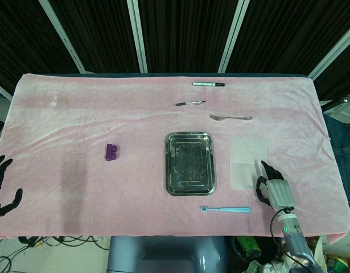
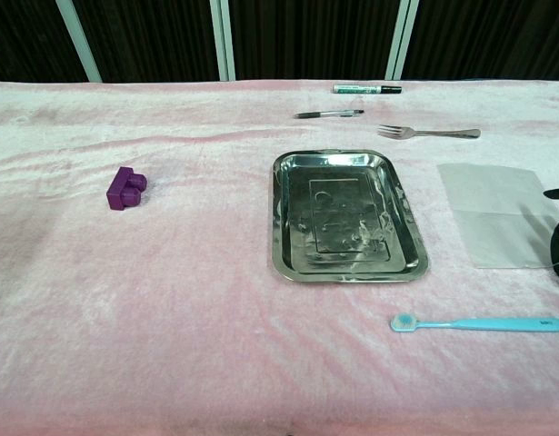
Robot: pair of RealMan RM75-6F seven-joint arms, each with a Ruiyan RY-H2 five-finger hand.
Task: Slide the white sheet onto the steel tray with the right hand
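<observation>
No text, brand, number or sign can be read in either view. The marker [image 2: 366, 89] at the top of the frame carries a dark band of print along its white barrel, too small and blurred to make out. The toothbrush [image 2: 479, 323] at the lower right has a faint mark near the end of its handle, equally unreadable. The steel tray [image 2: 289, 263] shows only a pressed rectangle in its base, with no lettering.
</observation>
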